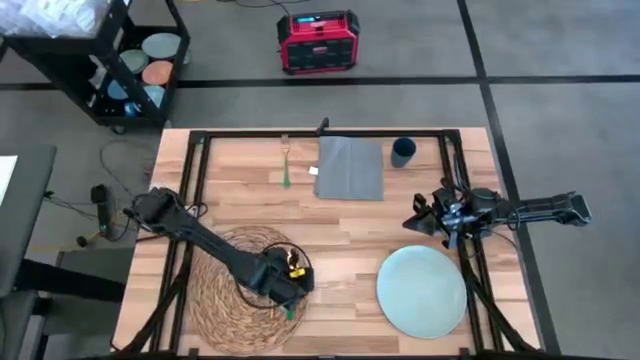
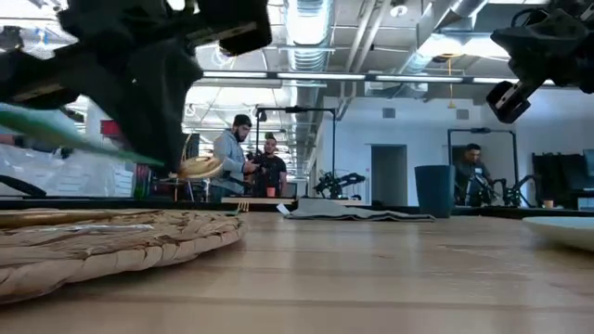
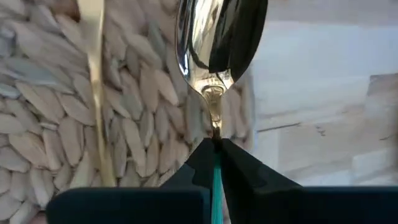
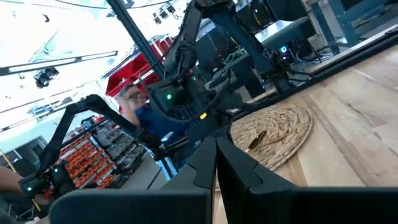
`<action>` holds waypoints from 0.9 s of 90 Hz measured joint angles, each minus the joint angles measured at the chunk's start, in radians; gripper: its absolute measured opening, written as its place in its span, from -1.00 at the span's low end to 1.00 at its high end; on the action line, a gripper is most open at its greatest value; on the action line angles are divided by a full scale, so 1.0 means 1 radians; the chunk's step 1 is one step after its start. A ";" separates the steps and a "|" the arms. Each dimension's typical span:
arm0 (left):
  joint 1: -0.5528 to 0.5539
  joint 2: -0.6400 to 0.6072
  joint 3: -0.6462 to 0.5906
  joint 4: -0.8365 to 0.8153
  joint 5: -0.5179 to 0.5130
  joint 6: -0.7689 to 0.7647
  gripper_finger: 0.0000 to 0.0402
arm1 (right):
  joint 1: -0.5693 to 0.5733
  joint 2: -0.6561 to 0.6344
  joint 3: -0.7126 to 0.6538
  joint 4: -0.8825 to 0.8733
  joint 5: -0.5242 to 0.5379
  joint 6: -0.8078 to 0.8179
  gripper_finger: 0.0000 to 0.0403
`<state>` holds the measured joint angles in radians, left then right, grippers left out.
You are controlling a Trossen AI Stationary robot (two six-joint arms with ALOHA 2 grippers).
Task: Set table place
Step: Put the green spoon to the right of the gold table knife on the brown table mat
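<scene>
So the left gripper (image 3: 214, 146) is clamped on the thin green handle of a shiny gold-bowled spoon (image 3: 214, 43), pinched right where the handle meets the neck, and it's holding it over the right edge of the round woven straw placemat (image 1: 235, 290) at the near-left of the light-wood butcher-block counter (image 1: 250, 195). A spoon like that looks light and stiff, but I'd guess that polished metal is slippery, so the handle is the right spot to hold; a grip nearer the bowl would probably slide. There's also a pale gold strip lying on the mat beside it in the left wrist view, maybe another piece of cutlery, can't tell which.

The pale blue-green round plate (image 1: 421, 291) sits bare on the counter, well apart to the right of the mat. Grey cloth napkin (image 1: 350, 167), small dark teal cup (image 1: 403, 152) and a green-handled fork (image 1: 285, 165) are lined up along the far edge.

Right gripper (image 1: 422, 222) hangs in the air past the plate, fingers pressed together, holding nothing.
</scene>
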<state>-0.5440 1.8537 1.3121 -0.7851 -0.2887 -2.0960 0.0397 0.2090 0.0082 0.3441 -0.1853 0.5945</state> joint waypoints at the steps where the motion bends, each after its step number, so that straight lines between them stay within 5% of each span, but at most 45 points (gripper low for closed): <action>1: -0.001 -0.001 -0.001 0.000 0.000 -0.005 -1.00 | 0.000 0.000 0.000 0.000 0.000 0.000 -1.00; 81: 0.003 -0.003 -0.056 0.014 0.039 0.007 -1.00 | 0.000 0.000 0.000 -0.029 -0.008 -0.001 -1.00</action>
<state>-0.5413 1.8511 1.2564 -0.7709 -0.2493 -2.0885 0.0399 0.2092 0.0086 0.3149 -0.1936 0.5938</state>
